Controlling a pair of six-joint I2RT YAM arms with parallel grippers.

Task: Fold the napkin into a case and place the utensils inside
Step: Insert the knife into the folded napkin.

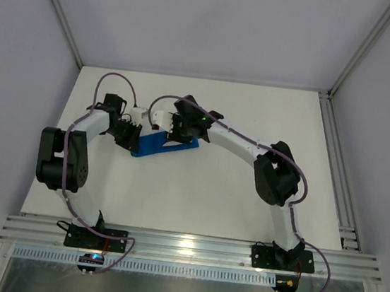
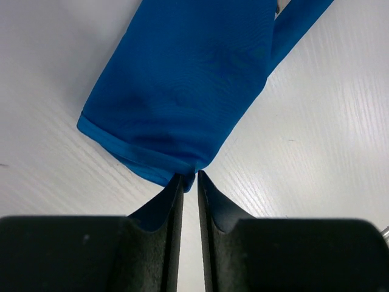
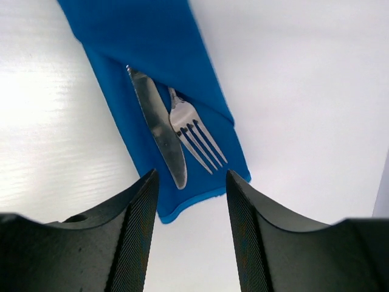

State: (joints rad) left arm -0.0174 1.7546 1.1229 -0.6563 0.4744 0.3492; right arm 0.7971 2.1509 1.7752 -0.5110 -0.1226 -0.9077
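Note:
The bright blue napkin lies folded into a narrow case [image 1: 163, 146] mid-table. In the right wrist view the case [image 3: 152, 55] holds the silver knife [image 3: 159, 131] and fork [image 3: 194, 132], their blade and tines sticking out of the fold onto the lower layer. My right gripper [image 3: 191, 176] is open and empty, jaws wide apart just above that end; it also shows in the top view [image 1: 172, 126]. My left gripper [image 2: 189, 177] is shut on a corner of the napkin [image 2: 182, 79] at the case's other end, and shows in the top view [image 1: 135, 136].
The white table [image 1: 196, 196] is bounded by an aluminium frame rail at the right [image 1: 339, 164] and the near edge. Both arms reach over the table's middle, close together. Grey walls stand behind and to the sides.

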